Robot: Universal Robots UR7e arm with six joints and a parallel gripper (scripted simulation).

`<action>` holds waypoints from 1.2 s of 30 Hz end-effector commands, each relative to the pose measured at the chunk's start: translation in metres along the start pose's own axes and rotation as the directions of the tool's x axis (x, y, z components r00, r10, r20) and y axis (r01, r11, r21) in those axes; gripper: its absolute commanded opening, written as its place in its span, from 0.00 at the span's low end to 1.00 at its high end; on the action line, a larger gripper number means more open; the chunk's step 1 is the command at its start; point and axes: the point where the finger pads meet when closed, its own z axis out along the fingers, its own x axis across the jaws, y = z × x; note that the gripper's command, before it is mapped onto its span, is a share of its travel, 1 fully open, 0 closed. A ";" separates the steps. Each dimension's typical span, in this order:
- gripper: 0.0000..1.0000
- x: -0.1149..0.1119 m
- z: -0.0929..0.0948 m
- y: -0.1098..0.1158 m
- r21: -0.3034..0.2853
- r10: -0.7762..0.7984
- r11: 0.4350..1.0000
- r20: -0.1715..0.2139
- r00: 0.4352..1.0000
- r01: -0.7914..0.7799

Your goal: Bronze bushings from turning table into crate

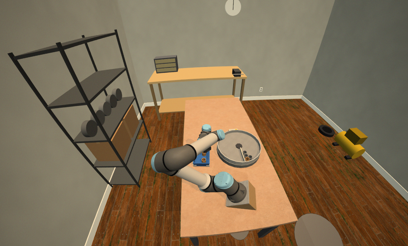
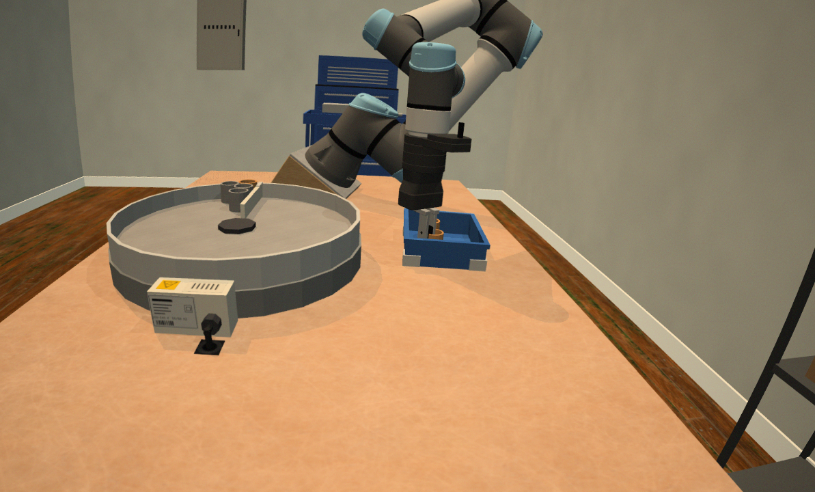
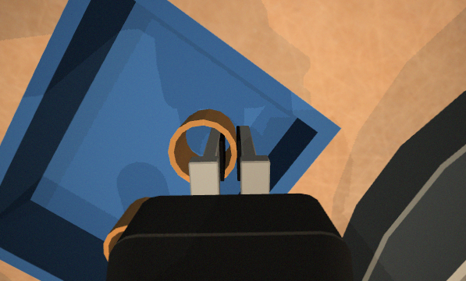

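My gripper [image 3: 230, 142] [image 2: 425, 229] is shut on the wall of a bronze bushing [image 3: 176, 150] [image 2: 437, 233] and holds it upright low inside the blue crate [image 3: 233, 62] [image 2: 447, 251] [image 1: 199, 163]. A second bronze bushing [image 3: 113, 236] [image 1: 204, 159] stands in the crate, partly hidden by the gripper body in the wrist view. On the grey turning table [image 2: 232, 251] [image 1: 238, 160], three steel bushings [image 2: 229, 186] [image 1: 244, 152] and one bronze bushing [image 2: 249, 182] [image 1: 248, 158] sit together by the rim beside the sweeper bar [image 2: 251, 200].
A grey control box [image 2: 191, 304] with a black knob stands in front of the turning table. The arm's base [image 1: 240, 195] is mounted on a wedge behind the crate. A black shelf rack [image 1: 86, 100] stands off the table's side.
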 end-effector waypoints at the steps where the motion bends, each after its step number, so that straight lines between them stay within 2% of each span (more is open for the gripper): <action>1: 0.00 0.000 0.000 -0.001 0.001 -0.001 1.000 -0.001 1.000 0.001; 23: 0.00 0.000 0.003 0.000 0.002 -0.001 1.000 -0.002 1.000 0.001; 24: 0.47 0.000 0.003 0.000 0.002 -0.001 1.000 -0.002 1.000 0.001; 36: 0.47 0.000 0.003 0.000 0.002 -0.001 1.000 -0.002 1.000 0.001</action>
